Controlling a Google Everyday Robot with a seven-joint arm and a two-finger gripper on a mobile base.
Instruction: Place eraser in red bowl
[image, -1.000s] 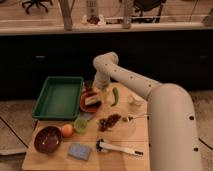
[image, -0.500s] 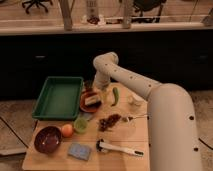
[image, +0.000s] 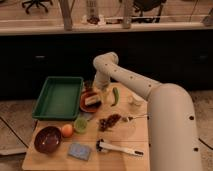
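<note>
The small orange-red bowl (image: 90, 101) sits on the wooden table just right of the green tray. A small whitish block with a tan side, the eraser (image: 91, 100), lies inside it. My gripper (image: 95, 90) is at the end of the white arm, directly above the bowl's far edge and well above the eraser. The arm's wrist hides most of the gripper.
A green tray (image: 58, 96) is at the back left. A dark maroon bowl (image: 47, 139), an orange (image: 67, 130), a green cup (image: 80, 124), a blue-grey pad (image: 79, 150), a white-handled brush (image: 118, 148), grapes (image: 109, 121) and a green pepper (image: 115, 95) lie around.
</note>
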